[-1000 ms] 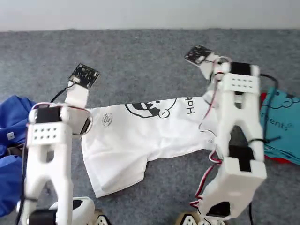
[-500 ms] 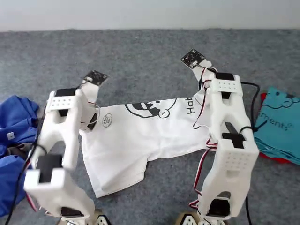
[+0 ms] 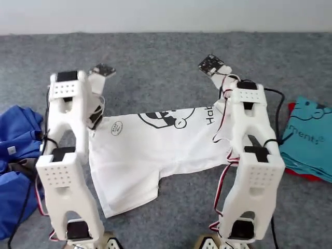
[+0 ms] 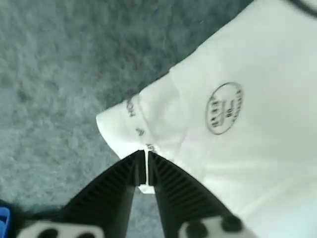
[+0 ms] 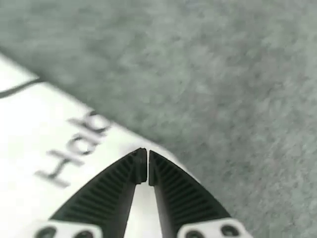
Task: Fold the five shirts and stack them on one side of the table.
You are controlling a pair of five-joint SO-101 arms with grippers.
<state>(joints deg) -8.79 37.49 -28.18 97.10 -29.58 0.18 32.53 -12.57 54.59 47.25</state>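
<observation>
Lying spread mid-desk, white shirt (image 3: 155, 150), opposite ends pinched in fingers (image 4: 119, 183) of left gripper (image 4: 142, 166) and right gripper (image 5: 147, 166); teal shirt (image 3: 308, 137) folded at right edge, blue shirt (image 3: 15, 150) heaped unfolded at left edge; most folding judged outstanding.

Light: bright, even, diffuse, from overhead.
Shadows: soft and narrow, on the grey table (image 3: 155, 62) along the cloth edges.
Glare: white shirt (image 3: 155, 150) nearly washed out.

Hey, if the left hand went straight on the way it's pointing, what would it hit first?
The white shirt, whose folded edge the left hand is pinching; beyond that, probably the grey table cover, though depth is unclear.
</observation>
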